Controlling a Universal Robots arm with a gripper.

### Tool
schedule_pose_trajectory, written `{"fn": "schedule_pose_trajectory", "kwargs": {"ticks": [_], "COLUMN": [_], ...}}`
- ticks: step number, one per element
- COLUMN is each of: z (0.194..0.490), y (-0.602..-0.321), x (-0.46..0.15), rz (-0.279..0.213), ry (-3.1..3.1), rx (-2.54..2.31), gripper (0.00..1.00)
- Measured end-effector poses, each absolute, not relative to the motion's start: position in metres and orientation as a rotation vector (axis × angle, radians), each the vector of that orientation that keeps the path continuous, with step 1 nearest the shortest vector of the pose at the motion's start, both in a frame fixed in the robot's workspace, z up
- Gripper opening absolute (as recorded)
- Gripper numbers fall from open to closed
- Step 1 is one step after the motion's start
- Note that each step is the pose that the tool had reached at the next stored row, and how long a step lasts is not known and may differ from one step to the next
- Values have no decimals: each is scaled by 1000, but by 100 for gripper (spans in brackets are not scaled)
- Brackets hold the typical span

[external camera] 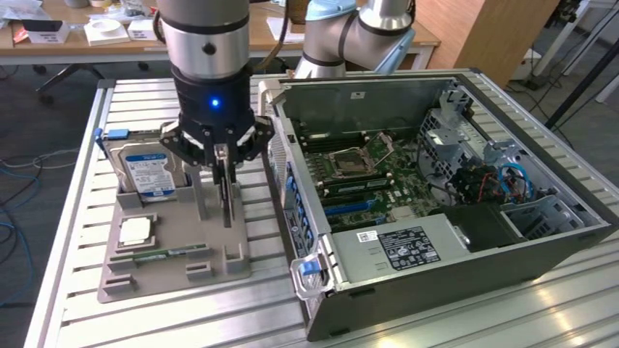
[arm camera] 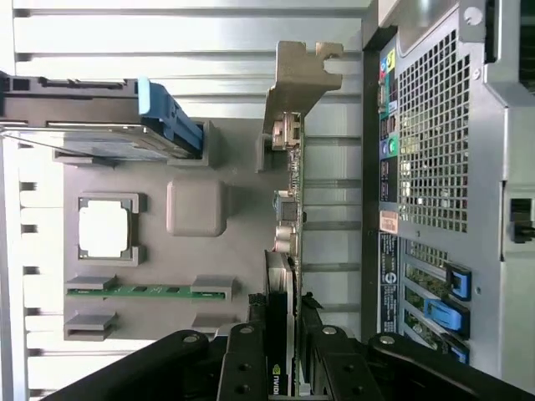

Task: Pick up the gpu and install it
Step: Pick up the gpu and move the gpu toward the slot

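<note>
Tool [external camera: 223, 151] pinches the gpu [external camera: 228, 196] by its upper edge. The card is held upright on edge above the gray tray [external camera: 164, 279], on the tray's side toward the open computer case [external camera: 454, 239]. Tray sits on the slatted surface [external camera: 77, 217].

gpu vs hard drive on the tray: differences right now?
Pose: the gpu is held upright on edge; the hard drive leans back. Look: gpu is a thin dark board with a tan bracket; hard drive is a thicker block with a blue-white label. State: the gripper is closed on the gpu; hard drive is untouched. Place: the gpu is above the grey tray; the hard drive is on it.
</note>
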State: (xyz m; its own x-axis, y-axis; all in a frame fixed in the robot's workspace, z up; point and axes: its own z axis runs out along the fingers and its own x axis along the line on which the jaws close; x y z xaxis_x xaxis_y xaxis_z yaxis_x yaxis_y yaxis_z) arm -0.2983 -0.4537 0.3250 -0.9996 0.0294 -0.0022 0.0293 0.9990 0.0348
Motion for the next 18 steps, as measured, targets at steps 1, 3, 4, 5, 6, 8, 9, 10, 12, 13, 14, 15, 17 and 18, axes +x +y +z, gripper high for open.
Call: {"fn": "schedule_pose_trajectory", "kwargs": {"ticks": [1, 3, 4, 5, 6, 8, 9, 10, 12, 13, 14, 15, 17, 18], "z": [329, 338, 343, 347, 351, 358, 363, 367, 375, 378, 382, 385, 393, 395], "y": [-454, -454, -454, -454, -454, -454, -454, -454, -454, -454, -454, -454, -454, -454], "x": [-298, -298, -298, -298, -298, -298, -298, -298, -298, -298, -298, -298, -298, -298], "rz": [55, 55, 55, 55, 55, 54, 55, 55, 55, 55, 55, 55, 55, 54], "ry": [3138, 3138, 3138, 3138, 3138, 3138, 3138, 3138, 3138, 3138, 3138, 3138, 3138, 3138], "rx": [46, 45, 45, 45, 45, 44, 44, 43, 42, 42, 41, 41, 40, 39], "gripper": [26, 26, 26, 26, 26, 26, 26, 26, 26, 26, 26, 26, 26, 26]}}
